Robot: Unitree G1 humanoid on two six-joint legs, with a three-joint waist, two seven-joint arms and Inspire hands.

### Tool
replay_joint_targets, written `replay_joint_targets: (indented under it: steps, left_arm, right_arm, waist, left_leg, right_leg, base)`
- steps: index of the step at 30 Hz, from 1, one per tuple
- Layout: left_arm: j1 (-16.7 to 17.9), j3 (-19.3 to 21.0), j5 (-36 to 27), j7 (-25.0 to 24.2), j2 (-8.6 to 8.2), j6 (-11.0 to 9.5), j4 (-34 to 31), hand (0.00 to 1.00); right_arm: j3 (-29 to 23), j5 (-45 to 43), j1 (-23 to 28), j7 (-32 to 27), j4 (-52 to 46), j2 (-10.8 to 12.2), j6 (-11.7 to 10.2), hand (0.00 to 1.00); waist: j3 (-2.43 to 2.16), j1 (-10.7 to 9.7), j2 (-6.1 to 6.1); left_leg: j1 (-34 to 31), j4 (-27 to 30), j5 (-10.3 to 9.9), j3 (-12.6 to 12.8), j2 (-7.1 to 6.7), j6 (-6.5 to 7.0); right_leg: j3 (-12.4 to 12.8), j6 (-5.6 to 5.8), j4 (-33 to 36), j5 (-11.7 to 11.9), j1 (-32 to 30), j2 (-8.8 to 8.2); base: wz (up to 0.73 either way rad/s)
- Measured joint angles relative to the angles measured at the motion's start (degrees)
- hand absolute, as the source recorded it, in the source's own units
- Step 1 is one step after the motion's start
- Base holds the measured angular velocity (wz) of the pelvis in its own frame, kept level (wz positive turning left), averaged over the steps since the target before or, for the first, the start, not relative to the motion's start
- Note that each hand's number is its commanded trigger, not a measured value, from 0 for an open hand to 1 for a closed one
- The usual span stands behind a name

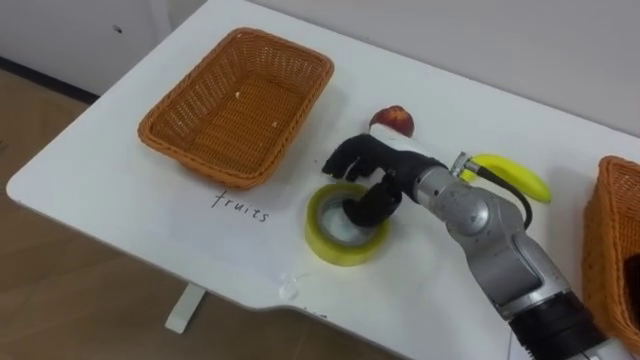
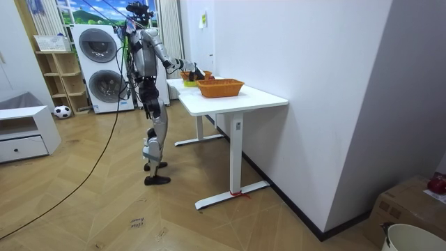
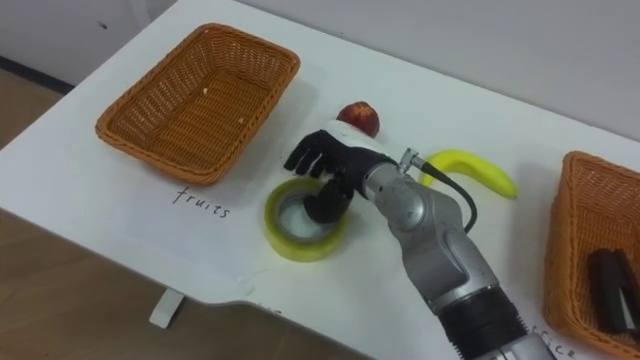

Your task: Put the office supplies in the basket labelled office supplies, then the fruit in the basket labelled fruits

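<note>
Reaching for one tape roll (image 1: 345, 250): right fingers (image 1: 346, 160)

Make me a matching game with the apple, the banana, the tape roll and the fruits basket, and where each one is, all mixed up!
Things:
1 apple
2 banana
3 tape roll
4 fruits basket

Places:
A holds no fruit yet
B around the right hand's thumb
C just behind that hand
D between the arm and the right basket

Pairs: 1-C, 2-D, 3-B, 4-A
</note>
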Motion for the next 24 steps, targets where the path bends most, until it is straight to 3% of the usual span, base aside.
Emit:
replay_joint_targets:
  steps: [14, 24]
  left_arm:
    - [-0.78, 0.08, 0.04, -0.37, -0.29, -0.07, 0.00, 0.00]
    - [-0.79, 0.13, -0.56, -0.38, -0.24, -0.92, 0.01, 0.00]
  right_arm:
    - [-0.03, -0.19, 0.01, 0.71, 0.59, -0.19, -0.03, 1.00]
    - [-0.09, 0.25, 0.10, 0.94, 0.67, -0.90, -0.47, 1.00]
  waist:
    - [0.07, 0.09, 0.13]
    - [-0.37, -0.62, -0.50]
  left_leg:
    - [0.37, -0.16, 0.00, 0.40, 0.03, 0.00]
    - [0.91, -0.09, 0.02, 0.69, 0.04, 0.03]
  right_leg:
    - [0.38, 0.00, 0.04, 0.00, 0.13, -0.05]
    - [1.66, 0.01, 0.09, 0.00, 0.53, -0.18]
  base:
    - [-0.01]
    - [-0.01]
